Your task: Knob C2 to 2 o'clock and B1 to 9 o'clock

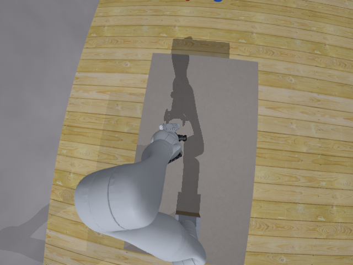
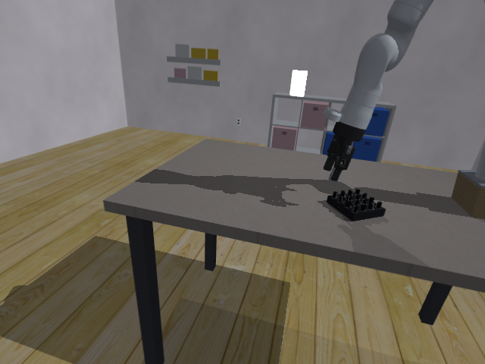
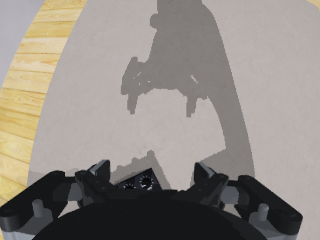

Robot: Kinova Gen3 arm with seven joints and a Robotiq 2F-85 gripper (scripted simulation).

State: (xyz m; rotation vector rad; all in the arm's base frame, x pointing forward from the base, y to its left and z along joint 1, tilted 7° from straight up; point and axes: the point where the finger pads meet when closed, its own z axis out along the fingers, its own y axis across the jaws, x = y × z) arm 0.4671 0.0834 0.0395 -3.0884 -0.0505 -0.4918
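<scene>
The black knob box (image 2: pixel 352 202) stands on its feet on the grey table (image 2: pixel 297 203), toward the right side, with several rows of black knobs on top. My gripper (image 2: pixel 336 172) hangs open and empty just above and behind the box's far left corner, touching nothing. In the wrist view the open fingers frame a small piece of the box (image 3: pixel 139 183) at the bottom edge; the rest is hidden by the gripper body. From overhead the arm hides nearly all of the box; only a black edge (image 1: pixel 175 158) shows. Knob lines and names are too small to read.
A brown block (image 2: pixel 469 193) under the arm's base stands at the table's right end. A white shelf unit (image 2: pixel 329 127) with pink and blue bins stands behind the table. The arm's shadow (image 3: pixel 183 60) lies across the table.
</scene>
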